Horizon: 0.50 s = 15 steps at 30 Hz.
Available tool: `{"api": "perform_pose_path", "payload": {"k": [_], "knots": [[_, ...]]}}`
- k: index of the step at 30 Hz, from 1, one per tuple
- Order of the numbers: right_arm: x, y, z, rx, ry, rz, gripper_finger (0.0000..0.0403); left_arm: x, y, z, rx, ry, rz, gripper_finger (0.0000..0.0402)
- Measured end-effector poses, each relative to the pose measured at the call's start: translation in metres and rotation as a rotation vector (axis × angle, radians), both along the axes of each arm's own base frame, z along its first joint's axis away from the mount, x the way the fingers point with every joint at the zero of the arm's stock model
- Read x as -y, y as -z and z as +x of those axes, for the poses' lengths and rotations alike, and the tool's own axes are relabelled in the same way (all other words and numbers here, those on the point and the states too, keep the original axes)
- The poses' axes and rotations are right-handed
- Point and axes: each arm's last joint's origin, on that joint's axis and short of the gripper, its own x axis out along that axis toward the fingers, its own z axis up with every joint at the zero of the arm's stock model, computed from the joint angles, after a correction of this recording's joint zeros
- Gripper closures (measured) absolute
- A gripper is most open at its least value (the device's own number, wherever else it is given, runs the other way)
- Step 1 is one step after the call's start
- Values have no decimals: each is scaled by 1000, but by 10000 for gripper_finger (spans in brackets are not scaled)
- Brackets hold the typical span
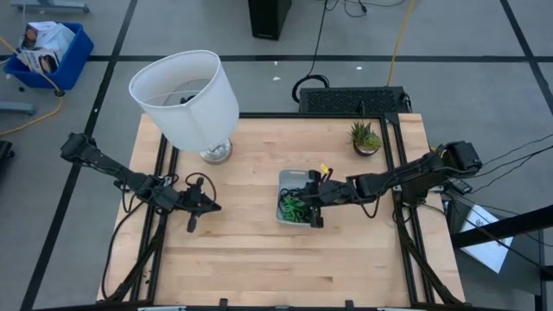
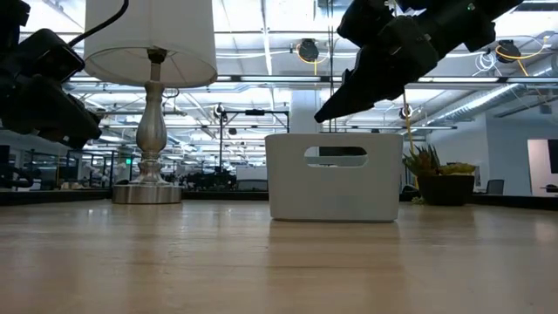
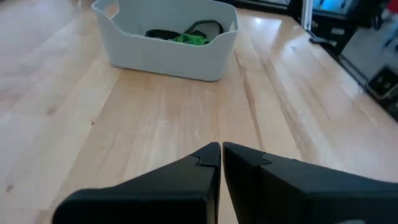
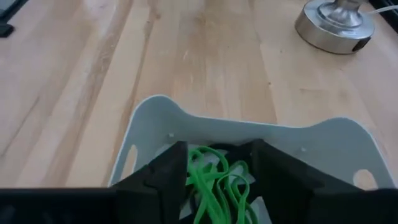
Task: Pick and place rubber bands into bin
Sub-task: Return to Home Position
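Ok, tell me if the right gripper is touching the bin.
Apart. The low view shows the right gripper hanging above the bin, with a plain gap between its fingers and the rim.

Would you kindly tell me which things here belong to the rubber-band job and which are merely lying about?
Job: rubber bands, inside the bin; right tool open above it; left tool shut, over the table.
Lying about: lamp, potted plant, blue crate.
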Motion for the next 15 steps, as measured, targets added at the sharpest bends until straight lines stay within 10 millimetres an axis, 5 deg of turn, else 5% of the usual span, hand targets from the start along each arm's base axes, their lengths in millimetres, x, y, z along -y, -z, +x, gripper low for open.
{"api": "perform_pose_path", "payload": {"k": [5, 11, 15], "knots": [[-5, -17, -7, 55, -100, -27, 247, -1, -1, 0, 10, -44, 3, 378], [8, -53, -28, 146, -119, -37, 380, -1, -15, 4, 171, -60, 157, 396], [15, -69, -53, 247, -115, -30, 391, 0, -23, 6, 260, -40, 241, 398]]}}
